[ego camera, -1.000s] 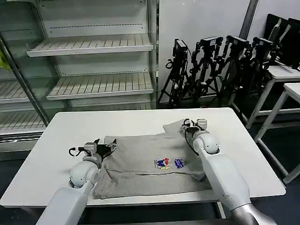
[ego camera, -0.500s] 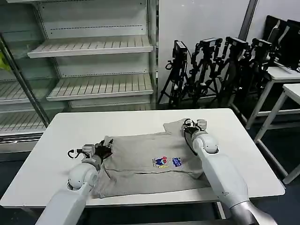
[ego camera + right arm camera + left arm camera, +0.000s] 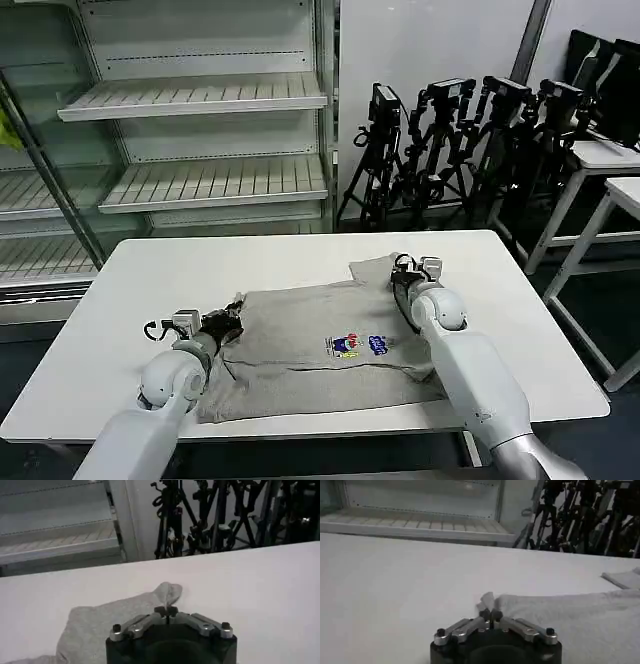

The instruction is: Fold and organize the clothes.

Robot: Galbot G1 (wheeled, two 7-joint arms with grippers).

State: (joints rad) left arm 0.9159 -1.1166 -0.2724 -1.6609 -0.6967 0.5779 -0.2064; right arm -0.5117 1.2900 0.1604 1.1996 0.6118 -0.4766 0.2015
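Two hands on the job, both clamped on cloth. We have our left hand (image 3: 228,322) pinching the left edge of the grey T-shirt (image 3: 310,350); our left wrist view shows the fingertips (image 3: 490,615) together with a small peak of fabric between them. Our right hand (image 3: 401,272) sits at the shirt's far right corner, by the sleeve, and our right wrist view shows its tips (image 3: 165,611) closed on a tuft of fabric standing up just past them.

Shirt lies on the white surface (image 3: 140,280), mostly flat, spread across the middle and reaching the near edge; left edge is bunched up at our left hand. Chest print (image 3: 358,346) faces up: small multicoloured graphic, red, blue, yellow. Any lettering in it is too small for us to read. No brand or label legible anywhere.

Behind the surface: a white shelf rack (image 3: 200,140) and a row of black tripods (image 3: 470,140).
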